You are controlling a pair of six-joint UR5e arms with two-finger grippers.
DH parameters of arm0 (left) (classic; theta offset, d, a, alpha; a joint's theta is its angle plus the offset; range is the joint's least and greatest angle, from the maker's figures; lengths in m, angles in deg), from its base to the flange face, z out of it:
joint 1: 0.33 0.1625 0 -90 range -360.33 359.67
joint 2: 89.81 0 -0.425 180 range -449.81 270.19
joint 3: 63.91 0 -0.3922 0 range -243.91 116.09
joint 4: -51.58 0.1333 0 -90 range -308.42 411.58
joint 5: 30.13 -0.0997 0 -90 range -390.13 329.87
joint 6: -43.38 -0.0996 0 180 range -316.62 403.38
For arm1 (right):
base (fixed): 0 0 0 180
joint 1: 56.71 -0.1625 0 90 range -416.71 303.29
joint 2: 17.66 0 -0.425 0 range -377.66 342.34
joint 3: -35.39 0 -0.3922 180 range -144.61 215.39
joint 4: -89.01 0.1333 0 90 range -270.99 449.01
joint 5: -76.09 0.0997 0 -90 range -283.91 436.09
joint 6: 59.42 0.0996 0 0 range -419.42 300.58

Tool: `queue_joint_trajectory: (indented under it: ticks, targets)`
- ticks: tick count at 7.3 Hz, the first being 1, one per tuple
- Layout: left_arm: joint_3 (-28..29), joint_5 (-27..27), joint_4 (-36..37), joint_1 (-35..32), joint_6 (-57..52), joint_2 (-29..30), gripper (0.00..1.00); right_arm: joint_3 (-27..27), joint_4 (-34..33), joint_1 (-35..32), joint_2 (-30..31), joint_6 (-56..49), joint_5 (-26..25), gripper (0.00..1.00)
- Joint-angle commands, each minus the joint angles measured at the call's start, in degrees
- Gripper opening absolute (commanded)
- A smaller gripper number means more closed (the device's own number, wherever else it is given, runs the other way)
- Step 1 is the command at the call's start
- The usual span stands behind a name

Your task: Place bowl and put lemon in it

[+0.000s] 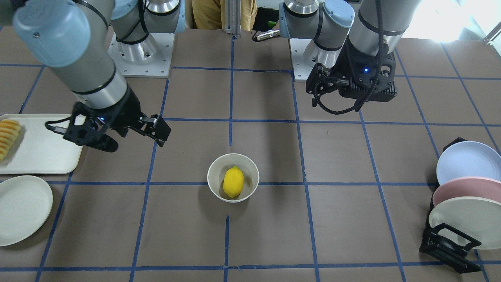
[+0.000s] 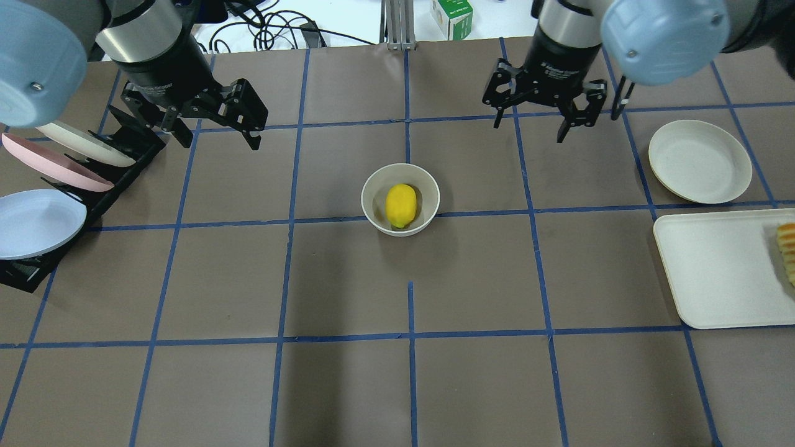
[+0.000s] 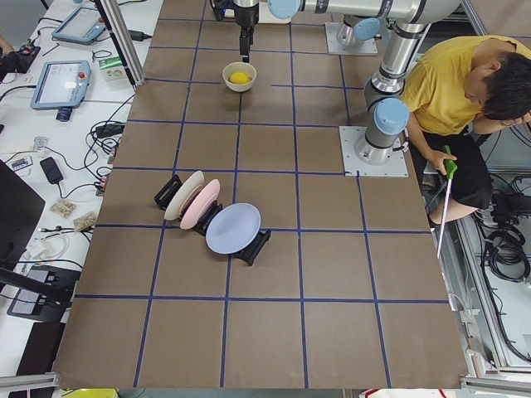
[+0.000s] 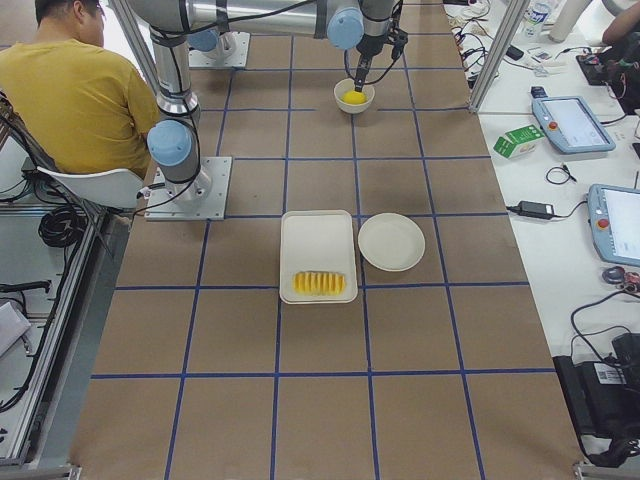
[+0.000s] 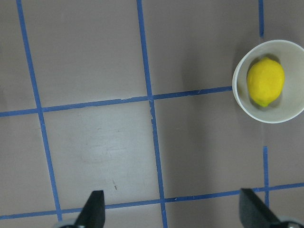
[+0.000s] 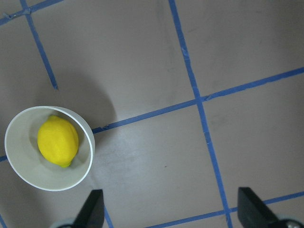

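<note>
The off-white bowl [image 2: 372,198] stands upright near the table's middle, with the yellow lemon [image 2: 401,205] lying inside it. Both also show in the front view, the bowl [image 1: 214,172] around the lemon [image 1: 233,181]. My left gripper [image 2: 217,133] hangs open and empty above the table, left of the bowl. My right gripper [image 2: 529,127] hangs open and empty, right of it. The left wrist view shows the lemon [image 5: 265,81] in the bowl [image 5: 289,109] at upper right. The right wrist view shows the lemon [image 6: 58,141] in the bowl [image 6: 28,173] at lower left.
A black rack with white, pink and blue plates [image 2: 49,186] stands at the table's left. A flat cream plate [image 2: 699,161] and a white tray [image 2: 714,267] with a ridged bread roll lie at the right. A person in yellow [image 3: 465,83] sits behind the robot.
</note>
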Motion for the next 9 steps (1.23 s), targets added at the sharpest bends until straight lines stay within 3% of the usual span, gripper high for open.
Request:
queue_joint_trajectory:
  ticks: [1, 2, 4, 5, 6, 7, 9]
  targets:
    - [0.03, 0.0, 0.02, -0.09, -0.02, -0.01, 1.0, -2.24, 3.2, 2.74, 5.83, -4.58, -0.4, 1.0]
    - [0.03, 0.0, 0.02, -0.09, -0.02, -0.01, 1.0, -2.95, 4.35, 2.75, 7.59, -8.16, -0.4, 1.0]
    - [0.03, 0.0, 0.02, 0.0, -0.02, -0.01, 1.0, -3.48, 9.26, 2.84, 10.05, -8.81, -9.65, 1.0]
    - [0.03, 0.0, 0.02, -0.09, -0.02, -0.01, 1.0, -3.66, 10.67, 2.66, 10.5, -8.9, -9.63, 1.0]
    - [0.03, 0.0, 0.02, -0.09, -0.02, -0.01, 1.0, -3.66, 10.51, 2.4, 11.37, -8.29, -3.28, 1.0]
    - [-0.06, -0.09, 0.02, -0.09, -0.02, -0.01, 1.0, -3.58, 10.42, 2.31, 11.38, -8.11, -1.47, 1.0]
    - [-0.06, -0.09, 0.11, 0.09, -0.02, 0.16, 1.0, -3.66, 10.77, 2.31, 11.73, -8.28, -1.63, 1.0]
